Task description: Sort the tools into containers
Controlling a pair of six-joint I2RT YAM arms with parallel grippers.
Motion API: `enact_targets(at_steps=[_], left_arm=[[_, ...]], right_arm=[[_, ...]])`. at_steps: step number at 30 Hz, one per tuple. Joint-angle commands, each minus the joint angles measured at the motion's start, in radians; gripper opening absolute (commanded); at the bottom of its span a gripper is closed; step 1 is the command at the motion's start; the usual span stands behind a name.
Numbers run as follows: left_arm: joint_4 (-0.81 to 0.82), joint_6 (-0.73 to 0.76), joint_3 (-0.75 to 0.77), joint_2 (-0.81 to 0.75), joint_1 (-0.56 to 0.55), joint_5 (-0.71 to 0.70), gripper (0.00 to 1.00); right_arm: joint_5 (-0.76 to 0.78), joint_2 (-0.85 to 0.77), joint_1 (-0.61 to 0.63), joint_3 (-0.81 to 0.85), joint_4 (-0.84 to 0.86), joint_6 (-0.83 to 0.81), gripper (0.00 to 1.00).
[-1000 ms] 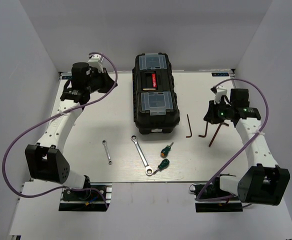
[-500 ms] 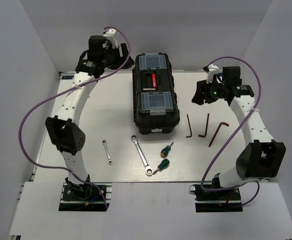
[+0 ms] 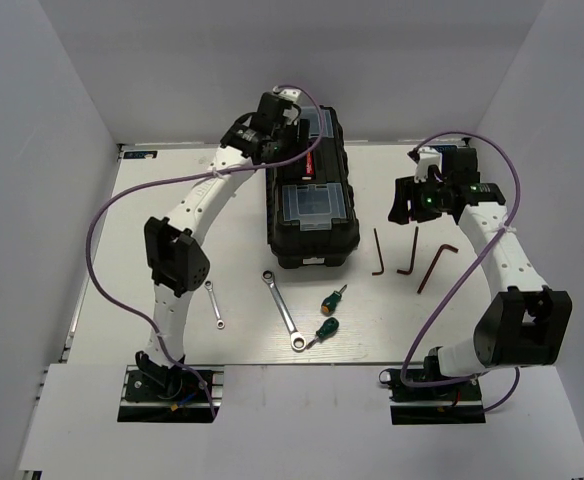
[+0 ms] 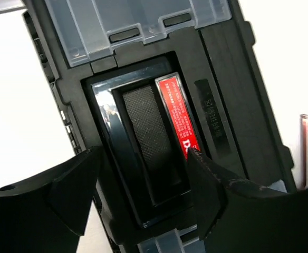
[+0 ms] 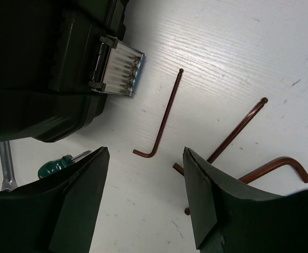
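The black toolbox [image 3: 312, 215] stands shut at the table's middle back, with two clear-lidded organisers [image 4: 138, 21] and a red-marked handle [image 4: 143, 132] on its lid. My left gripper [image 4: 143, 158] hovers open over that handle, its fingers either side of it, holding nothing. My right gripper [image 5: 146, 153] is open above the bare table right of the box, close to three dark hex keys [image 5: 162, 118] [image 3: 410, 250]. A short wrench [image 3: 213, 304], a longer wrench [image 3: 284, 310] and two green-handled screwdrivers [image 3: 334, 298] lie in front of the box.
The toolbox's metal front latch [image 5: 117, 66] is unfastened. White walls close in the table at the back and both sides. Purple cables loop off both arms. The arm bases sit at the near edge.
The left arm has swung right from the far left corner to above the toolbox lid. The right arm has shifted only slightly toward the back.
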Motion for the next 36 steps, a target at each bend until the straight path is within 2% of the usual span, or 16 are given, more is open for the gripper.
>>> enact_targets(at_steps=[1, 8, 29, 36], left_arm=[[-0.02, 0.022, 0.061, -0.012, -0.022, -0.173, 0.76], [-0.072, 0.022, 0.025, 0.009, -0.066, -0.356, 0.73], [-0.064, 0.04, 0.034, 0.075, -0.085, -0.351, 0.72], [-0.107, 0.04, -0.013, 0.097, -0.085, -0.434, 0.63]], right_arm=[[0.005, -0.035, -0.005, -0.016, 0.011, 0.022, 0.64], [-0.004, -0.049, -0.008, -0.039, 0.021, 0.035, 0.64], [-0.012, -0.061, -0.008, -0.071, 0.037, 0.055, 0.64], [-0.007, -0.063, -0.011, -0.071, 0.04, 0.061, 0.66]])
